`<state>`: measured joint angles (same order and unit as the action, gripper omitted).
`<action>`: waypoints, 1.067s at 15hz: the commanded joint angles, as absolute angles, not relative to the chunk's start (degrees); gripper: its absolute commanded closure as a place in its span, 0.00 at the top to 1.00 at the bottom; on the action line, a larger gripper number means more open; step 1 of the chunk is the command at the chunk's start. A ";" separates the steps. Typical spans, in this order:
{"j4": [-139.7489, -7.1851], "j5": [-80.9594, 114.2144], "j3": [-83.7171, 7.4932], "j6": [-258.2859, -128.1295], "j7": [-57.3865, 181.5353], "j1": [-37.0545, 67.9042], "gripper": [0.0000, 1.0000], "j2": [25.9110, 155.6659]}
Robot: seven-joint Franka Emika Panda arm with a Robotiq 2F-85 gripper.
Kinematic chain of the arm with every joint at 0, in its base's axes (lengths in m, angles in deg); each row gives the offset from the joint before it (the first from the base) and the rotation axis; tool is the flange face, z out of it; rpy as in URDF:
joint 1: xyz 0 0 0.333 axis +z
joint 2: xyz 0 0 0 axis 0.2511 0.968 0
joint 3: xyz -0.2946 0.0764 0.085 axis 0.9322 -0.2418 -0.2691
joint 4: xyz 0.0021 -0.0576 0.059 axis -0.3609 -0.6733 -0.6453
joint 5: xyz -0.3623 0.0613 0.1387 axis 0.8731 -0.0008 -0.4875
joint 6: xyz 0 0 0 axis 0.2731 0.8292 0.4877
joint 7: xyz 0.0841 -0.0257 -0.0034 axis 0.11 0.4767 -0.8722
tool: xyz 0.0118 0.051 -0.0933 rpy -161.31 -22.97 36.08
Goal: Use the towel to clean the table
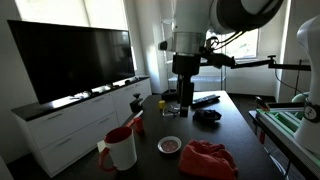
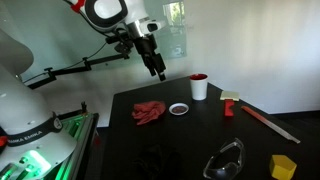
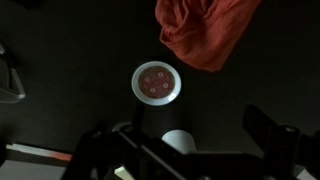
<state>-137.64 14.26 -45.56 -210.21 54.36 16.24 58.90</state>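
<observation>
I had the gripper (image 2: 159, 71) hanging above the black table (image 2: 190, 140), jaws spread wide, nothing between them. In the wrist view the crumpled red towel (image 3: 205, 30) lay on the table at one o'clock from the small white bowl (image 3: 158, 82), near but apart.

A red towel (image 3: 205, 32) lay crumpled on the dark table (image 3: 60, 60) near a small white dish (image 3: 158, 83); the gripper (image 3: 185, 150) gaped wide.

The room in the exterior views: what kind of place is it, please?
Probably a lab or office furnished like a home: a large television on a white cabinet, and my own white arm beside the black table.
</observation>
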 commanded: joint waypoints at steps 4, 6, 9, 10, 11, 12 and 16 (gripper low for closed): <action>-132.50 14.40 -38.64 -180.38 49.89 14.26 1.00 38.04; -129.22 14.90 -37.90 -174.10 49.73 13.43 1.00 35.38; -127.05 14.82 -37.70 -170.51 49.92 13.34 1.00 33.37; -126.84 14.87 -37.71 -169.93 49.96 13.35 1.00 33.21; -126.70 14.84 -37.79 -170.09 50.13 13.38 1.00 33.67; -126.79 14.83 -37.77 -170.04 50.12 13.37 1.00 33.74; -126.74 14.86 -37.81 -169.77 50.24 13.30 1.00 34.08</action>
